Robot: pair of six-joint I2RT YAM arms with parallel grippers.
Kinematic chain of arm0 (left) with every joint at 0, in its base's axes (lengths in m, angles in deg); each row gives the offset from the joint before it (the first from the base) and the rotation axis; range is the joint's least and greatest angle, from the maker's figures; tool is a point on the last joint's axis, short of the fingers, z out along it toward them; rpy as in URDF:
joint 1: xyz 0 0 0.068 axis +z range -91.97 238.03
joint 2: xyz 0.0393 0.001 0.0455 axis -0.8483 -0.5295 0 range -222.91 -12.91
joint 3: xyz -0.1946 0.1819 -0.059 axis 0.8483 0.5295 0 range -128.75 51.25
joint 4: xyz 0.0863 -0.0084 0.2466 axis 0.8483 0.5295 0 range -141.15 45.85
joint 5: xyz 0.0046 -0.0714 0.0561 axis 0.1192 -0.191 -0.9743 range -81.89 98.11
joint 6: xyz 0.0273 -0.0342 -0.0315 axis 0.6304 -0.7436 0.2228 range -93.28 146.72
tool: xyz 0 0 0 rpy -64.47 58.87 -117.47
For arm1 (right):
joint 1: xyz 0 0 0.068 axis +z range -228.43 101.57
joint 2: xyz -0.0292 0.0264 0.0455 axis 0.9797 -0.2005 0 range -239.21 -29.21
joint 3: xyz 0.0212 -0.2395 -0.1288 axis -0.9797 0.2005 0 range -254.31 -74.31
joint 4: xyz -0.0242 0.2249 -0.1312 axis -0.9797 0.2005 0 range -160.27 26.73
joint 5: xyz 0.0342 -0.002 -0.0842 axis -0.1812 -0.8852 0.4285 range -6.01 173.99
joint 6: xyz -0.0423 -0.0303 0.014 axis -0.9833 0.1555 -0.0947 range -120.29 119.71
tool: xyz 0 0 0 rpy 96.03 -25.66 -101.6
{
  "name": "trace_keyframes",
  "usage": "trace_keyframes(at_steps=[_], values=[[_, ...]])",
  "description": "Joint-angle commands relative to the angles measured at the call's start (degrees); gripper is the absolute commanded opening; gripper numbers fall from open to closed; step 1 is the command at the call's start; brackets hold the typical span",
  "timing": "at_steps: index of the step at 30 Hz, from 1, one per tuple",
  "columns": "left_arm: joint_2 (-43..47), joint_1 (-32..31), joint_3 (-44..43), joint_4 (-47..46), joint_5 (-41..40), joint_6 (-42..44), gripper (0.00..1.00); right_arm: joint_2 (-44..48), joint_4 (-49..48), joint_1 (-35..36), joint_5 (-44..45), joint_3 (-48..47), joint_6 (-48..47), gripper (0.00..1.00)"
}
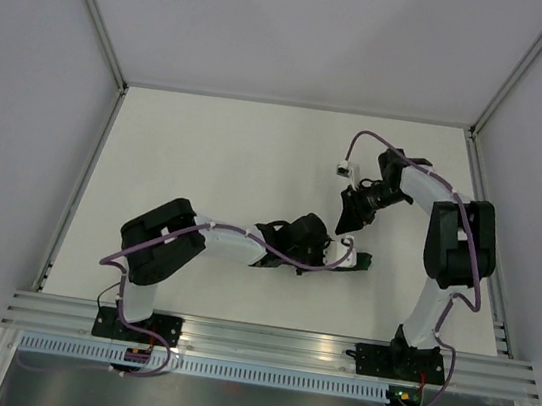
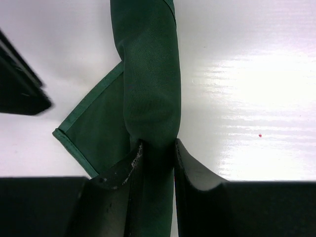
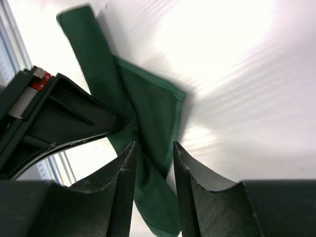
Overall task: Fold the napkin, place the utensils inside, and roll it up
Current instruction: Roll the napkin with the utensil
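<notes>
The napkin (image 2: 150, 74) is rolled into a long green roll and is laid on the white worktop (image 1: 217, 155). One flat corner (image 2: 91, 131) is seen sticking out from the side of the roll, and its stitched edge is shown. From the top, only a small green bit of the napkin is seen, because most of it is hidden by the arms.

The roll is squeezed by the left gripper (image 2: 158, 148). Its jaws are clenched tight on the cloth from both sides.

The right gripper (image 3: 153, 148) is held right over the napkin, close beside the left gripper. Green cloth is seen in the thin gap between its jaws. The roll is not pinched by them and is only lying under them.
</notes>
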Motion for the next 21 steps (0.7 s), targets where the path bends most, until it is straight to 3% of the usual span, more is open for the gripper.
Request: trace_keyframes(at_steps=[1,5,12,18,21], values=[[-3.94,2.44,-2.49,11.96,10.19,-8.17,0.02,8.12,-10.19,-3.03,-1.76,2.21,9.17,0.41],[-6.93,6.48,-6.09,17.93,18.80,-12.39,0.02,15.24,-17.23,-7.50,-0.96,7.30,12.52,0.41],[-12.11,11.06,-11.19,24.36,32.17,-15.56,0.02,27.63,-26.63,-9.36,1.41,19.88,9.45,0.39],[-17.91,13.96,-16.47,31.03,38.58,-16.87,0.02,38.00,-30.32,-8.58,1.84,31.90,-0.92,0.41],[-20.64,15.19,-18.66,33.67,39.73,-17.31,0.02,44.15,-34.71,-4.72,5.61,38.58,-3.82,0.43]])
